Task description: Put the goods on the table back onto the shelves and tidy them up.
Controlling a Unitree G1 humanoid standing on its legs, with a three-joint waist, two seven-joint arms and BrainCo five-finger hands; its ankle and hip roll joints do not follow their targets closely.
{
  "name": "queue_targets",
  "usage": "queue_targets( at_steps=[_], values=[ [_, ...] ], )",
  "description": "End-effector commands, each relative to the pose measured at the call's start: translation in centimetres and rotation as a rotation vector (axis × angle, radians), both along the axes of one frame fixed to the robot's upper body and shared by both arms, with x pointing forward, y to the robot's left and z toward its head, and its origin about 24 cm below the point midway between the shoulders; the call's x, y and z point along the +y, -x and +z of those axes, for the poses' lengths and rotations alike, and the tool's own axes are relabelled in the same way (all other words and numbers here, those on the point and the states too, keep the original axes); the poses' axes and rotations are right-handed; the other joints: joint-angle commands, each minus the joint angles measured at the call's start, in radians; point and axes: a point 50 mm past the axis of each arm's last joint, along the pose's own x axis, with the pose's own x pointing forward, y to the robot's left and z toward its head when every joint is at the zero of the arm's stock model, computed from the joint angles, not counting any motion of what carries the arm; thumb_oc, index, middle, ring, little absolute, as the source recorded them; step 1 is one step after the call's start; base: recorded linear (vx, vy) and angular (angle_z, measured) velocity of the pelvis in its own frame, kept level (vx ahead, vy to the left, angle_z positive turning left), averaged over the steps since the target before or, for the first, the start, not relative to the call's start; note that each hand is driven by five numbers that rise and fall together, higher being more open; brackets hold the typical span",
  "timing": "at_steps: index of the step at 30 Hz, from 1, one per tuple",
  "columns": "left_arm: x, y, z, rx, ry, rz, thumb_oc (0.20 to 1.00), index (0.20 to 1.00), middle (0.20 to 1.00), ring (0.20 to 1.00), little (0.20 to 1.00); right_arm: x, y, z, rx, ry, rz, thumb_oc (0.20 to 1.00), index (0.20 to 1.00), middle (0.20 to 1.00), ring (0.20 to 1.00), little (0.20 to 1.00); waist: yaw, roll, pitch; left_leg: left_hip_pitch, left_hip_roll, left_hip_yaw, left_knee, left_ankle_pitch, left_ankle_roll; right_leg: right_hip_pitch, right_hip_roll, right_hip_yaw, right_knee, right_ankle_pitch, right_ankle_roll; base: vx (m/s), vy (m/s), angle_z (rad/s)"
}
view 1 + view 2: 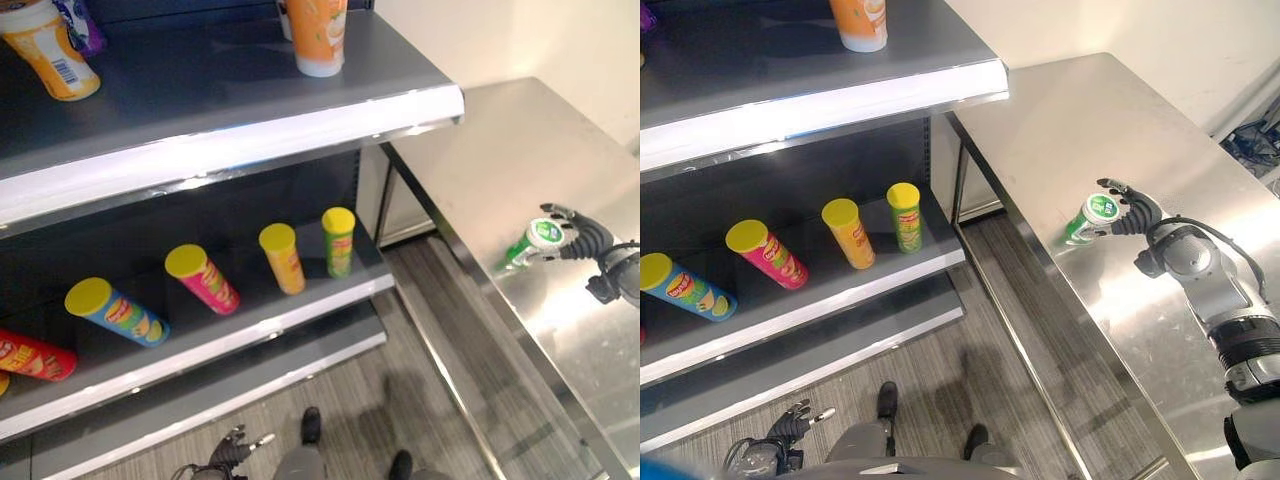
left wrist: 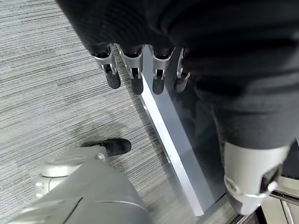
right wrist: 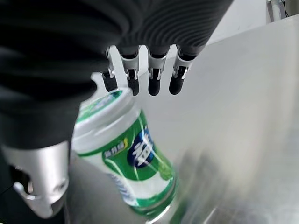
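A green bottle with a white cap [image 1: 532,241] [image 3: 131,154] stands upright on the steel table [image 1: 520,140], its base near the table's left edge. My right hand [image 1: 1135,212] is at its cap, with the fingers [image 3: 154,77] over the top and the thumb [image 3: 39,179] beside the bottle's body, not yet holding it. My left hand [image 1: 232,450] hangs low above the floor in front of the shelves, its fingers [image 2: 135,74] relaxed and holding nothing.
Several yellow-lidded chip cans stand on the lower shelf [image 1: 250,335]: red [image 1: 30,355], blue [image 1: 115,312], pink [image 1: 203,278], orange [image 1: 282,257], green [image 1: 339,240]. The upper shelf [image 1: 200,110] carries an orange cup [image 1: 318,35] and a yellow bottle [image 1: 50,45].
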Motion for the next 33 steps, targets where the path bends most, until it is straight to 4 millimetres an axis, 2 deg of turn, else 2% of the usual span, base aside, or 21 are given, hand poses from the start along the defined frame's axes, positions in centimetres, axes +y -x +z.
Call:
queue_targets(
  at_steps=[1, 6, 7, 8, 15, 19, 23, 27, 33],
  values=[
    [0.5, -1.8, 0.8, -0.061, -0.004, -0.024, 1.0, 1.0, 1.0, 1.0, 1.0, 0.4, -1.2, 2.8, -0.081, 0.063, 0.021, 1.0, 1.0, 1.0, 1.0, 1.0, 0.029, 0.022, -0.012, 0.099, 0.157, 0.058, 0.05, -0.101, -0.13, -0.018, -0.069, -0.039, 0.039, -0.055, 0.057, 0.01, -0.004, 0.05],
    [0.7, -1.8, 0.9, -0.065, -0.007, -0.017, 1.0, 1.0, 1.0, 1.0, 1.0, 0.6, -1.4, 2.9, -0.084, 0.063, 0.025, 1.0, 1.0, 1.0, 1.0, 1.0, 0.03, 0.022, -0.011, 0.102, 0.157, 0.059, 0.05, -0.103, -0.13, -0.017, -0.068, -0.039, 0.039, -0.056, 0.056, 0.01, -0.002, 0.03],
    [0.6, -1.8, 0.9, -0.066, -0.007, -0.018, 1.0, 1.0, 1.0, 1.0, 1.0, 0.5, -1.5, 2.9, -0.085, 0.066, 0.02, 0.429, 0.429, 0.429, 0.429, 0.429, 0.031, 0.023, -0.011, 0.102, 0.156, 0.057, 0.05, -0.103, -0.129, -0.018, -0.069, -0.039, 0.04, -0.056, 0.056, 0.0, 0.0, 0.0],
    [0.6, -1.8, 0.9, -0.066, -0.007, -0.018, 1.0, 1.0, 1.0, 1.0, 1.0, 0.6, -1.5, 2.9, -0.087, 0.068, 0.02, 0.2, 0.2, 0.2, 0.2, 0.2, 0.031, 0.023, -0.01, 0.101, 0.156, 0.058, 0.051, -0.104, -0.129, -0.018, -0.069, -0.04, 0.041, -0.056, 0.056, 0.0, 0.0, 0.0],
    [0.7, -1.9, 0.9, -0.068, -0.009, -0.008, 1.0, 1.0, 1.0, 1.0, 1.0, 0.6, -1.5, 3.0, -0.096, 0.07, 0.019, 0.2, 0.2, 0.2, 0.2, 0.2, 0.029, 0.022, -0.011, 0.103, 0.155, 0.059, 0.051, -0.107, -0.129, -0.018, -0.072, -0.04, 0.045, -0.056, 0.057, 0.0, 0.0, 0.0],
    [0.9, -2.1, 1.0, -0.067, -0.019, -0.001, 1.0, 1.0, 1.0, 1.0, 1.0, 0.6, -1.1, 4.0, -0.149, 0.076, 0.024, 0.2, 0.2, 0.2, 0.2, 0.2, 0.021, 0.019, -0.013, 0.109, 0.154, 0.063, 0.051, -0.111, -0.127, -0.017, -0.073, -0.035, 0.045, -0.057, 0.058, 0.0, 0.0, 0.0],
    [1.6, -2.4, 1.2, -0.074, -0.038, 0.036, 1.0, 1.0, 1.0, 1.0, 1.0, 1.3, 0.9, 8.0, -0.333, 0.102, 0.08, 0.2, 0.2, 0.2, 0.2, 0.2, -0.006, 0.016, -0.024, 0.124, 0.156, 0.08, 0.051, -0.118, -0.126, -0.015, -0.072, -0.023, 0.047, -0.058, 0.059, 0.0, -0.001, -0.01],
    [1.8, -2.9, 1.3, -0.088, -0.05, 0.053, 1.0, 1.0, 1.0, 1.0, 1.0, 2.7, 3.0, 11.5, -0.493, 0.124, 0.175, 0.2, 0.2, 0.2, 0.2, 0.2, -0.032, 0.014, -0.034, 0.135, 0.161, 0.093, 0.05, -0.123, -0.128, -0.016, -0.07, -0.012, 0.05, -0.06, 0.059, 0.01, -0.007, -0.09],
    [1.9, -3.5, 1.4, -0.095, -0.06, 0.065, 1.0, 1.0, 1.0, 1.0, 1.0, 5.0, 5.8, 15.0, -0.629, 0.183, 0.315, 0.2, 0.2, 0.2, 0.2, 0.2, -0.058, 0.006, -0.051, 0.148, 0.173, 0.115, 0.056, -0.129, -0.133, -0.018, -0.062, 0.009, 0.055, -0.069, 0.056, 0.0, -0.021, -0.14]
  ],
)
